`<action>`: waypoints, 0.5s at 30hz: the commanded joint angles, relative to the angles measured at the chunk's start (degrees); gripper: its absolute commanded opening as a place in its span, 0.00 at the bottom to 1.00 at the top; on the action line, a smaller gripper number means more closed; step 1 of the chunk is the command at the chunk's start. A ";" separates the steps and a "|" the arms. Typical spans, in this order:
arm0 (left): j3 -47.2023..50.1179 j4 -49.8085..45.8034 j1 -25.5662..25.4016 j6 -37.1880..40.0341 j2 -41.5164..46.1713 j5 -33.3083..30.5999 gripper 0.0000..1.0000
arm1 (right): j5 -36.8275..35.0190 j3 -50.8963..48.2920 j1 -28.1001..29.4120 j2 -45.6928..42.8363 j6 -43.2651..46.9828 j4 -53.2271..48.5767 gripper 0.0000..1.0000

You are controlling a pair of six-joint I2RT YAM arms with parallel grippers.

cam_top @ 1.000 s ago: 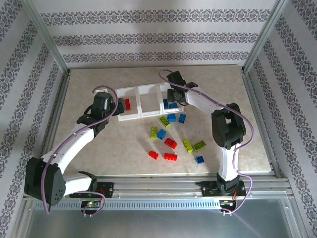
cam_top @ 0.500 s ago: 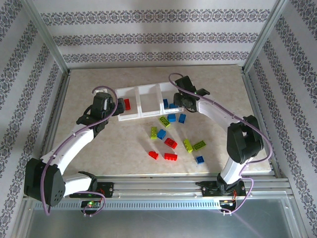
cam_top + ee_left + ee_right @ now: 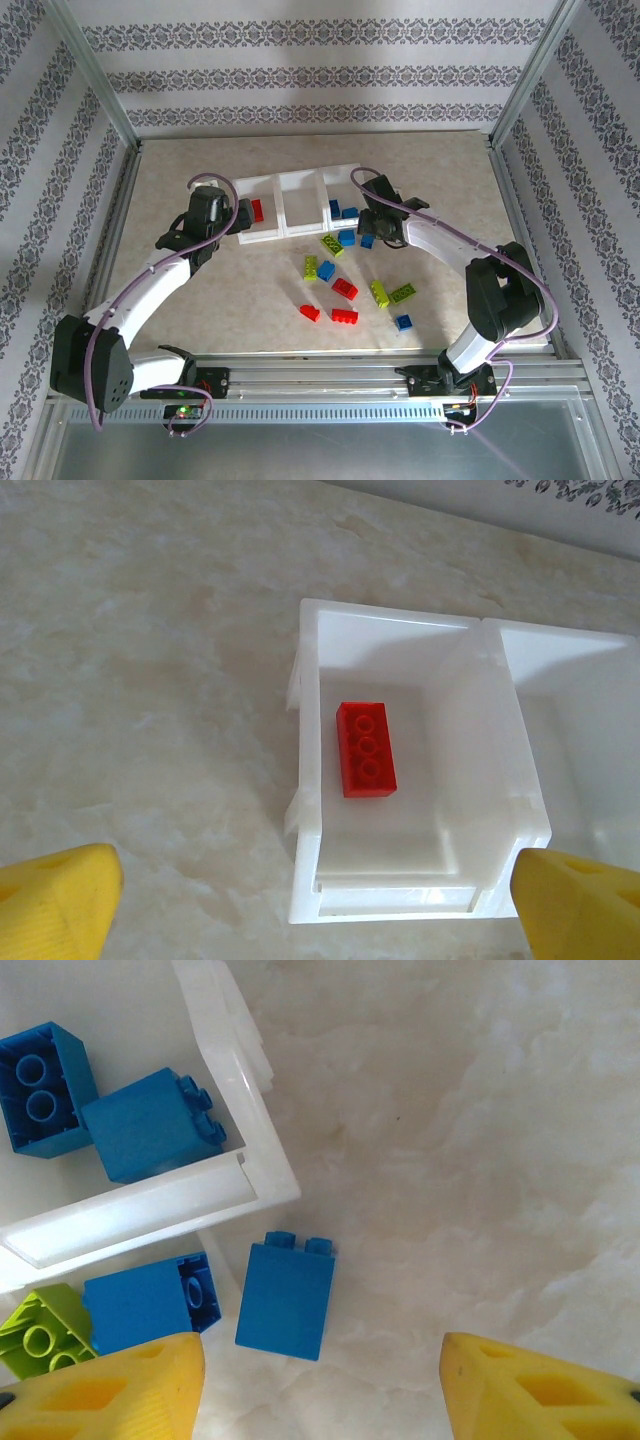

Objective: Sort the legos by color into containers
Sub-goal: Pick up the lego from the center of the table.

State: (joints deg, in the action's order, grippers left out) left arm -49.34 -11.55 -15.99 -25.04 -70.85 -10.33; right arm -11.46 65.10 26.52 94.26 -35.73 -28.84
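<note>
Currently the blue-sorting step looks in hand. Right gripper (image 3: 320, 1380) hangs spread and empty over a blue brick (image 3: 287, 1298) on the table (image 3: 480, 1160), just outside the right compartment of the containers (image 3: 270, 238), where two blue bricks (image 3: 150, 1138) already lie. Left gripper (image 3: 318, 898) is wide apart, holding nothing, above the left compartment with one red brick (image 3: 366, 748) inside. Next move, likely: drop the right fingers around that blue brick, clamp, lift over the wall. Other legos (image 3: 345, 290) lie loose nearer the bases.
</note>
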 commanded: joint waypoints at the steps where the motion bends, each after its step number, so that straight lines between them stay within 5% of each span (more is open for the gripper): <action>1: -0.05 0.04 0.82 -0.10 -0.18 0.57 1.00 | 1.93 -0.95 0.29 1.57 -2.13 1.45 0.64; 15: 0.21 -0.45 1.10 -0.25 -0.43 0.74 1.00 | 4.75 1.28 -0.64 8.48 -2.24 3.09 0.59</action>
State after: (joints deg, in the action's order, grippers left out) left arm -49.34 -11.55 -15.99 -25.04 -71.05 -10.00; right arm -7.60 65.12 26.37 101.27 -37.47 -26.26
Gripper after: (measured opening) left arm 0.995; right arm 0.591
